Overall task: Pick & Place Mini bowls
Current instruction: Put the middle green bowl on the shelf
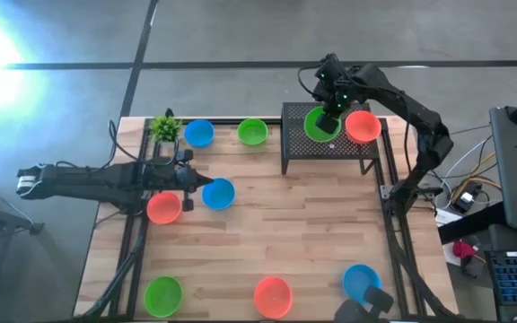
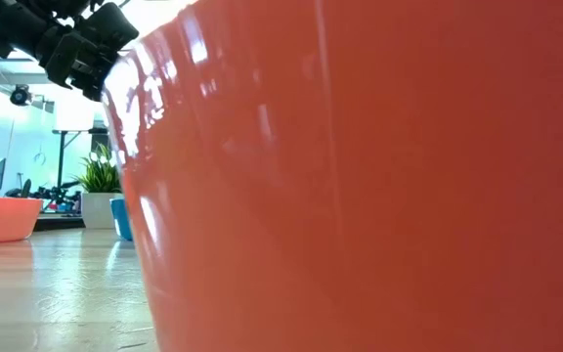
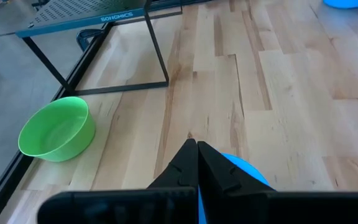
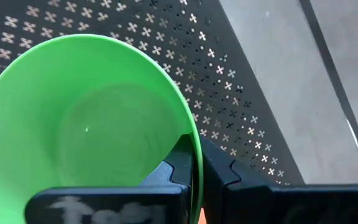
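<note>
My right claw (image 4: 197, 163) is pinched shut on the rim of a green bowl (image 1: 319, 123), which is held just over the black perforated stand (image 1: 305, 150) with its hollow spread out in front of the fingers. An orange-red bowl (image 1: 363, 126) lies just beside it on the stand. My left claw (image 3: 196, 155) is closed with nothing in it, hovering over the tabletop (image 1: 303, 224), a blue bowl (image 1: 217, 193) directly beneath its tips and another green bowl (image 3: 57, 129) lying ahead, well apart.
</note>
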Controlling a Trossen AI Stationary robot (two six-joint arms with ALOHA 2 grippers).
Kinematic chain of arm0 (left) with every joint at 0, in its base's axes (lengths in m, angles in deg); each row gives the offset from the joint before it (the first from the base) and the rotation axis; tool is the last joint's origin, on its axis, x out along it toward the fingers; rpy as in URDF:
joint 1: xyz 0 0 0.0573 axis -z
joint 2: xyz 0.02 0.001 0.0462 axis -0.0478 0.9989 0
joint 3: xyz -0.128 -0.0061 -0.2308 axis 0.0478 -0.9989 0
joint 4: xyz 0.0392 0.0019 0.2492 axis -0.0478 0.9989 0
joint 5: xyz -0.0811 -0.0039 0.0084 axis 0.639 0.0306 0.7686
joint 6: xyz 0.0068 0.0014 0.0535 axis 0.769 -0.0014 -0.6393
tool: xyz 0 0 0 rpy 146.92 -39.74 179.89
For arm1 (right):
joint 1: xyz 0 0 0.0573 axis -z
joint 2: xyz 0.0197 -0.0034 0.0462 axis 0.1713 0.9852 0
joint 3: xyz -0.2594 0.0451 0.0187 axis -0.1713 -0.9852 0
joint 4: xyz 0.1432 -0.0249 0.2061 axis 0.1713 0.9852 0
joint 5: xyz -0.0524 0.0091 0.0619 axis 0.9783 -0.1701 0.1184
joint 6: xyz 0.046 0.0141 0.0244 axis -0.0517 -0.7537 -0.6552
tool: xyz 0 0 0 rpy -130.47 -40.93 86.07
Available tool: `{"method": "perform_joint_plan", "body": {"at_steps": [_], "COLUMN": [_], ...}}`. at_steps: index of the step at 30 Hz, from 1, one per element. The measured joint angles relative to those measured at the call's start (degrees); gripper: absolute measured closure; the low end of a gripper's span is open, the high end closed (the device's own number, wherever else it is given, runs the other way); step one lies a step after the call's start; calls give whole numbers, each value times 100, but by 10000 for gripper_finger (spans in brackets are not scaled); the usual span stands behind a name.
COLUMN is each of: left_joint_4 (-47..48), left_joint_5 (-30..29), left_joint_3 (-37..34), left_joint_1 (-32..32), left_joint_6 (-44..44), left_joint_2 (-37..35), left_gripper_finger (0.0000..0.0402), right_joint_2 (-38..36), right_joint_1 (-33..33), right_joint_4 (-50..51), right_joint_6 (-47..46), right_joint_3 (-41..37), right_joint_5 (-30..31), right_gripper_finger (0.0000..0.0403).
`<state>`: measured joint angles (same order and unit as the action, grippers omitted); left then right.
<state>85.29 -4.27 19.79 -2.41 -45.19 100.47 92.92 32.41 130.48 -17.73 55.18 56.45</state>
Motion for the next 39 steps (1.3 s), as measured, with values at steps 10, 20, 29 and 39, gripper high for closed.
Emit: {"method": "perform_joint_plan", "body": {"at_steps": [10,20,29,39], "left_joint_4": [12,12,12,12], "left_joint_5": [0,0,0,0], "left_joint_3": [0,0,0,-2], "left_joint_1": [0,1,2,1], "left_joint_6": [112,112,126,130], "left_joint_2": [1,1,1,1], "left_gripper_finger": [402,402,402,402], "right_joint_2": [177,177,177,179], "right_joint_1": [79,91,91,91], "right_joint_4": [-12,-10,-8,-6], "right_joint_6": [-22,-78,-56,-66], "right_joint_3": [-14,-14,-14,-14], "right_joint_5": [320,508,613,801], "right_gripper_finger": [394,394,394,363]}}
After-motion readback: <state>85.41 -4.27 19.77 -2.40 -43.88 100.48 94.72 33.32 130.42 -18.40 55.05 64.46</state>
